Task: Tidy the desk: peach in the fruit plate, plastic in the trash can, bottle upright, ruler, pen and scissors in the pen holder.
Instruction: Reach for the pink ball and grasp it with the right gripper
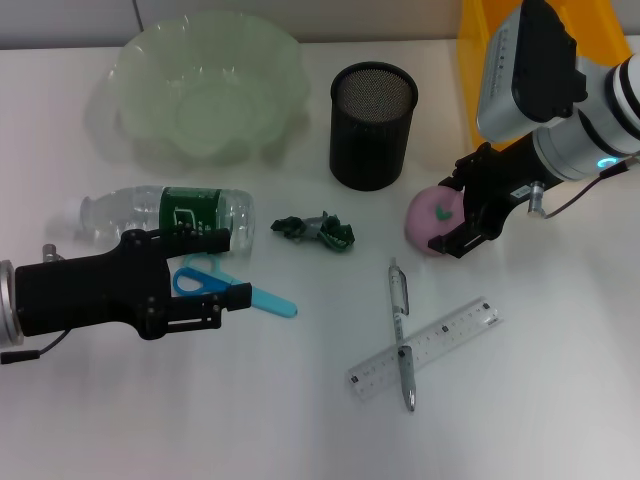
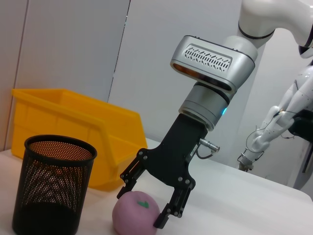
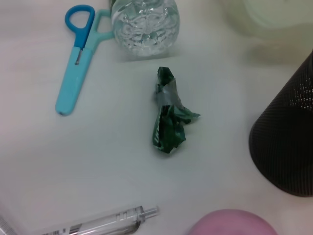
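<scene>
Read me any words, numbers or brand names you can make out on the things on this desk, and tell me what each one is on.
No text can be read here.
Bottle: the green label carries a white mark, too blurred to read.
Ruler: scale marks along its edge, numbers too small to read.
Green plastic wrapper: light print near one end, illegible.
Pen: small print on its barrel, too blurred to read.
Scissors, peach: no lettering visible.

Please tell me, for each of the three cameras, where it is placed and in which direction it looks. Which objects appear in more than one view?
Head view: on the robot's head, looking down at the desk; shows left gripper over the scissors and right gripper open around the peach.
Left wrist view: low, looking across the desk at the right gripper, peach, pen holder; own fingers unseen.
Right wrist view: looks down at plastic, scissors, bottle; no fingers visible.
Shared: peach and pen holder appear in all three.
</scene>
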`<act>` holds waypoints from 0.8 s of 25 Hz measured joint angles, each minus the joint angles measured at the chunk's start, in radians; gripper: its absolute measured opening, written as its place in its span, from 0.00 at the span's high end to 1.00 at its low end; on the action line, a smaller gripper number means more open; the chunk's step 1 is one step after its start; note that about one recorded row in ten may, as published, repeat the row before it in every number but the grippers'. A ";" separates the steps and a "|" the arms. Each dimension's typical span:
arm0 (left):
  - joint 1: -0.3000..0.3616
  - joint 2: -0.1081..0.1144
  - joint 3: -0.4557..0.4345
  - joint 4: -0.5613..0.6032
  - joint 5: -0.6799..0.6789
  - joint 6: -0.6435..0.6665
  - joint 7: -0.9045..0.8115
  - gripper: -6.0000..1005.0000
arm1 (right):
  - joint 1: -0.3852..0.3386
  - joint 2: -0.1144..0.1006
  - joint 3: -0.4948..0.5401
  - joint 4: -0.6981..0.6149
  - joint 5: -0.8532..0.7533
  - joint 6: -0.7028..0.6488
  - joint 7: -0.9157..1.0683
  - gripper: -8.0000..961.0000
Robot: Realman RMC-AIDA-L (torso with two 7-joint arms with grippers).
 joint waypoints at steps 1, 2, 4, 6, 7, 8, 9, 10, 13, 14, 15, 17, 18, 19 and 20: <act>0.000 0.000 0.000 0.000 0.000 0.000 0.000 0.23 | 0.000 0.000 0.000 0.000 0.000 0.000 -0.001 0.15; 0.001 0.000 0.000 0.000 0.000 0.000 0.000 0.23 | 0.000 0.000 0.000 0.000 0.000 0.000 -0.001 0.15; 0.001 0.000 0.000 0.000 0.000 0.000 0.000 0.23 | 0.000 0.000 -0.001 0.000 0.000 0.004 -0.002 0.16; 0.001 0.000 0.000 0.001 0.001 -0.002 0.000 0.23 | -0.001 0.000 -0.013 0.000 0.000 0.014 -0.003 0.17; 0.001 0.000 0.000 0.001 0.001 -0.003 0.000 0.23 | -0.004 0.001 -0.020 0.000 0.000 0.023 -0.004 0.17; 0.001 0.000 0.000 0.000 0.001 -0.003 0.000 0.23 | -0.006 0.001 -0.027 0.000 0.000 0.032 -0.005 0.18; 0.001 0.000 0.000 0.000 0.002 -0.003 0.000 0.23 | -0.009 0.001 -0.036 0.000 0.000 0.046 -0.005 0.21; 0.000 0.000 0.000 0.000 0.003 -0.003 0.000 0.23 | -0.011 0.002 -0.042 0.000 0.000 0.057 -0.005 0.25; 0.000 0.000 0.000 0.001 0.005 -0.004 -0.005 0.23 | -0.011 0.002 -0.050 -0.001 0.003 0.067 -0.005 0.35; 0.000 0.000 0.000 0.001 0.005 -0.004 -0.007 0.23 | -0.011 0.002 -0.050 -0.001 0.009 0.066 -0.005 0.39; 0.000 0.000 0.000 0.001 0.005 -0.004 -0.007 0.23 | -0.011 0.002 -0.051 0.000 0.015 0.064 -0.005 0.43; 0.001 0.001 0.000 0.002 0.006 -0.004 -0.009 0.23 | -0.012 0.002 -0.052 -0.001 0.021 0.060 -0.007 0.51; 0.002 0.001 0.000 0.002 0.006 -0.004 -0.009 0.23 | -0.012 0.001 -0.052 -0.001 0.021 0.057 -0.007 0.55; 0.003 0.001 0.000 0.002 0.006 -0.004 -0.009 0.23 | -0.012 0.001 -0.052 -0.002 0.022 0.055 -0.007 0.59; 0.003 0.001 0.000 0.002 0.006 -0.004 -0.009 0.23 | -0.012 0.001 -0.052 -0.002 0.022 0.054 -0.007 0.60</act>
